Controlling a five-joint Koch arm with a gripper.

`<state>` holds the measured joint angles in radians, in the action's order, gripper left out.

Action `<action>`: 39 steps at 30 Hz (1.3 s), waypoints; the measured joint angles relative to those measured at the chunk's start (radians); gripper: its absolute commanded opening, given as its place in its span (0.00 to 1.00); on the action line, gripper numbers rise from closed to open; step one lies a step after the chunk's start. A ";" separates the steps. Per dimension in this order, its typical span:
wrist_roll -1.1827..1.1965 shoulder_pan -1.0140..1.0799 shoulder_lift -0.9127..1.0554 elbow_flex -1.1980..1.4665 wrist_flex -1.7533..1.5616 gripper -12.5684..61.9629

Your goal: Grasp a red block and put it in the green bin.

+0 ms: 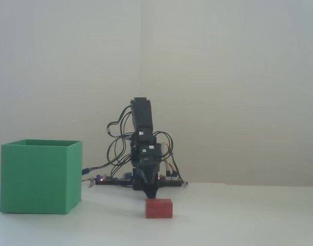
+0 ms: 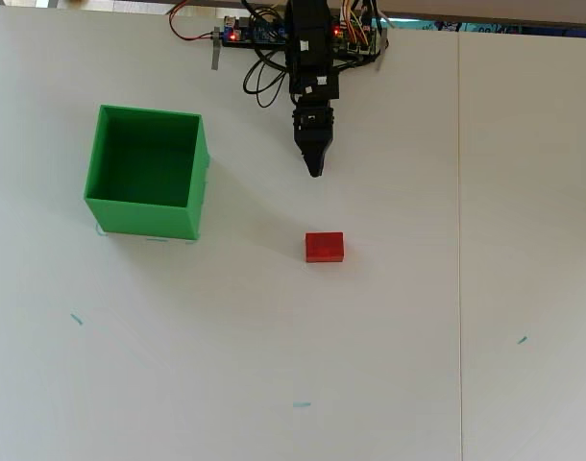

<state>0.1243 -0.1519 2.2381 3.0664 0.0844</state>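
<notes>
gripper [image 2: 315,171] to red block [image 2: 325,247]: bare table [image 2: 399,317] between, nothing in the path | block: free on all sides, top uncovered | green bin [image 2: 144,170]: well left of block in overhead view, open top, tall walls the only obstacle | cables [image 2: 259,82]: behind arm

No readable text, label, brand or number in either view. Small white stickers on arm [image 2: 309,58]: too small to read.
</notes>
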 measured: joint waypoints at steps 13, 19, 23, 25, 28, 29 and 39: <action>0.000 0.000 0.000 0.000 0.000 0.63; 0.000 0.000 0.000 0.000 0.000 0.64; 0.000 0.000 0.000 0.000 0.000 0.64; 0.000 0.000 0.000 0.000 0.000 0.64; 0.000 0.000 0.000 0.000 0.000 0.63; 0.000 0.000 0.000 0.000 0.000 0.63; -0.028 0.029 0.000 -0.100 0.072 0.64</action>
<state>0.0966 -0.1227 2.2381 2.9667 0.1565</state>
